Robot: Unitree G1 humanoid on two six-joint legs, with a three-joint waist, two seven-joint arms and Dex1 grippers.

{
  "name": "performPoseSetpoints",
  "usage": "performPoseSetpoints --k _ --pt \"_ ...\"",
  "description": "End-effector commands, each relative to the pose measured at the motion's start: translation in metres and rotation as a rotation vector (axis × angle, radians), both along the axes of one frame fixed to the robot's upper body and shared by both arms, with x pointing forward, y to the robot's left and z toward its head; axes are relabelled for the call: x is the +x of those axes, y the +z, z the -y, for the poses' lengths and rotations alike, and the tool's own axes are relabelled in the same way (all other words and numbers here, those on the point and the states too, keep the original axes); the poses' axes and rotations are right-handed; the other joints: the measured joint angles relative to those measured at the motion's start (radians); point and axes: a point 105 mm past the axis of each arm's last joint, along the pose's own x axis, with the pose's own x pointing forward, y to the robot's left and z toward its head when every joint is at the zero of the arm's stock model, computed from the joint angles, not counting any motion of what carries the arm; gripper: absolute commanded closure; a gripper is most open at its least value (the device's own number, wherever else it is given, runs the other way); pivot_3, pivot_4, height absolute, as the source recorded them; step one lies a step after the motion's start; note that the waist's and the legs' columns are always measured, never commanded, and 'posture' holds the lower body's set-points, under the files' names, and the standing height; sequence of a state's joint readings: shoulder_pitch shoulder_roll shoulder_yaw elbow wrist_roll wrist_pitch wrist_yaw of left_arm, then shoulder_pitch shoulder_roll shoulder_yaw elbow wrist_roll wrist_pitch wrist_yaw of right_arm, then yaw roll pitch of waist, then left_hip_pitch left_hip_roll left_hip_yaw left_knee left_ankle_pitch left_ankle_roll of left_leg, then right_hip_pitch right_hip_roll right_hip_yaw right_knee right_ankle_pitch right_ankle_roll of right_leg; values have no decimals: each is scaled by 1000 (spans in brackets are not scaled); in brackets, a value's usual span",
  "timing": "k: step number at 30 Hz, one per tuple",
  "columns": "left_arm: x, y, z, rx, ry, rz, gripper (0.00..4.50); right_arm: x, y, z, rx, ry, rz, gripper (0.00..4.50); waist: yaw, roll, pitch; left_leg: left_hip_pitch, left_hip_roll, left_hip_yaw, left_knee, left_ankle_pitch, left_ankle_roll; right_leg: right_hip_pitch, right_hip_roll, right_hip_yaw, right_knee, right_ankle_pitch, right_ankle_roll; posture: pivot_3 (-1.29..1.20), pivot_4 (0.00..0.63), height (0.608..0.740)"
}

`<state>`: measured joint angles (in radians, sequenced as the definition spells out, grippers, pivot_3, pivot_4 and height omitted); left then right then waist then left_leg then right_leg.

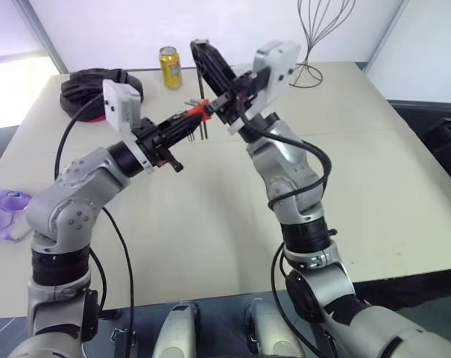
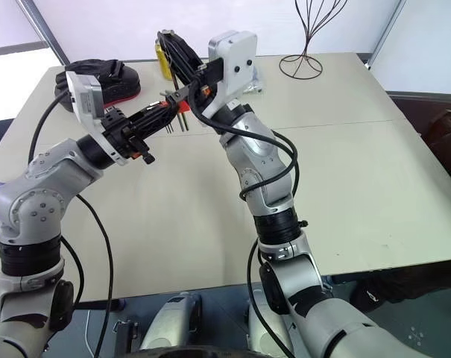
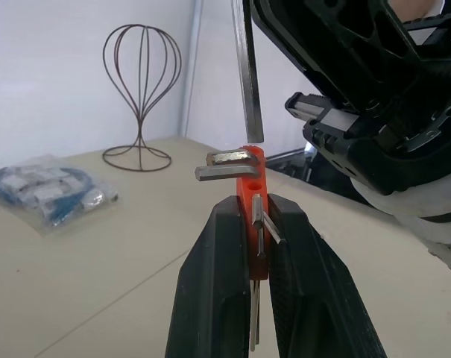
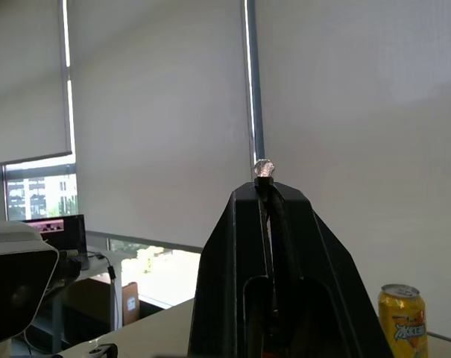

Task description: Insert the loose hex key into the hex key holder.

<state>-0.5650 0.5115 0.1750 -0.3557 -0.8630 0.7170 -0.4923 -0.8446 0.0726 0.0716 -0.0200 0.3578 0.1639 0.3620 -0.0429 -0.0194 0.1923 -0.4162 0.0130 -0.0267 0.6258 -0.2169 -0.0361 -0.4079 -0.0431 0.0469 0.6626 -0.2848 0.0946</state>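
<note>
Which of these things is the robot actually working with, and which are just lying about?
In use:
- hex key holder, in the left tool
- loose hex key, in the right tool

Lying about:
- yellow can
- wire stand
- black cap-like thing
- plastic bag

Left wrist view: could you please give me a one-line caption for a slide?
Left fingers clamp the orange-red hex key holder while the loose hex key hangs just above it.

Silver jointed arms, black cables, white wrist camera boxes, black fingers [image 3: 210, 291]
</note>
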Motion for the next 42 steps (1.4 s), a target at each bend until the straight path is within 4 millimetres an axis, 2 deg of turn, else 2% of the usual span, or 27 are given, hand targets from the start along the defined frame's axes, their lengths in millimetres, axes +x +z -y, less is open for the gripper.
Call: performPoseSetpoints --k 1,22,29,30,31,33,37,38,40,42 --pt "-8 18 -1 -14 -9 71 4500 -11 12 1 21 8 64 4462 0 0 0 0 0 0 0 0 0 0 0 0 0 0 0 0 150 740" --pt "-9 24 -2 -46 -17 73 4500 -6 6 3 8 -15 56 4462 0 0 0 0 0 0 0 0 0 0 0 0 0 0 0 0 150 740" --pt "-8 23 -2 -48 -13 70 4500 -11 6 1 -15 -1 82 4462 0 0 0 0 0 0 0 0 0 0 0 0 0 0 0 0 150 740" --pt "-8 23 -2 -48 -13 68 4500 -13 6 -1 -26 5 92 3829 0 0 0 0 0 0 0 0 0 0 0 0 0 0 0 0 150 740" --pt "-8 22 -2 -47 -13 67 4500 -15 5 -2 -37 10 103 3524 0 0 0 0 0 0 0 0 0 0 0 0 0 0 0 0 150 740" --pt "-7 22 -2 -46 -13 66 4500 -18 5 -4 -53 13 116 2635 0 0 0 0 0 0 0 0 0 0 0 0 0 0 0 0 150 740" --pt "-6 22 -3 -46 -10 64 4500 -29 -5 -8 -156 47 164 616 1 0 0 -1 0 0 0 0 0 0 0 0 0 0 0 0 150 740" --pt "-5 22 -3 -47 -9 62 4500 -33 -10 -4 -197 52 171 168 1 0 0 -1 0 0 0 0 0 0 0 0 -1 0 0 0 150 740" --pt "-5 20 -3 -47 -11 56 4500 -35 -22 14 -257 32 149 168 5 0 0 -2 0 -1 0 0 0 0 0 -1 -2 0 0 0 150 740" --pt "-4 17 -1 -50 -17 38 4500 -34 -41 46 -314 -26 75 168 15 0 0 -3 -1 -1 0 0 0 0 -1 -1 -2 0 0 0 150 740"
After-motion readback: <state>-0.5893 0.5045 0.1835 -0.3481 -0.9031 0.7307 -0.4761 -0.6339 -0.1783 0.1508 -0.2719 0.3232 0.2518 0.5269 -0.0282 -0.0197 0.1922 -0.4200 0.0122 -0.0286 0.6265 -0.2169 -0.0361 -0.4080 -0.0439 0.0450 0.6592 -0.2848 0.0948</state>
